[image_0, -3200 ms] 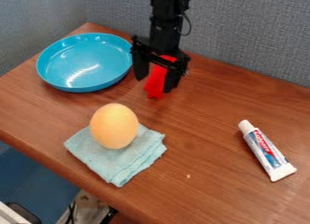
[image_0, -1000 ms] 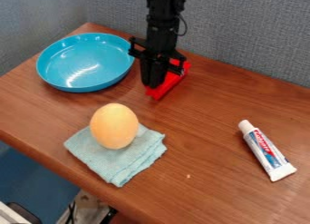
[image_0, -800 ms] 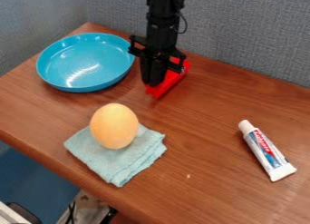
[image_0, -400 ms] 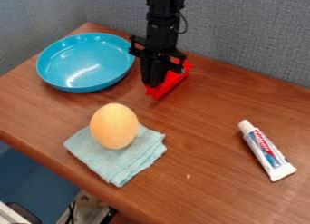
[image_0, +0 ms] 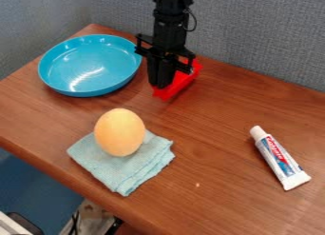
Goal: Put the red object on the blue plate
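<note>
Tabletop: gripper (image_0: pixel 164 79) clenched on the red object (image_0: pixel 177 83), just beside blue plate (image_0: pixel 57 79) rim.

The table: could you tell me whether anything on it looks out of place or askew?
Only the red block: it sits tilted in the gripper beside the blue plate, not flat.

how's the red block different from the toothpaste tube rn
The red block is plain bright red; the toothpaste tube is white with printing. The block sits at the gripper beside the blue plate; the tube lies alone, apart, near the table's other end. Both are elongated.
</note>
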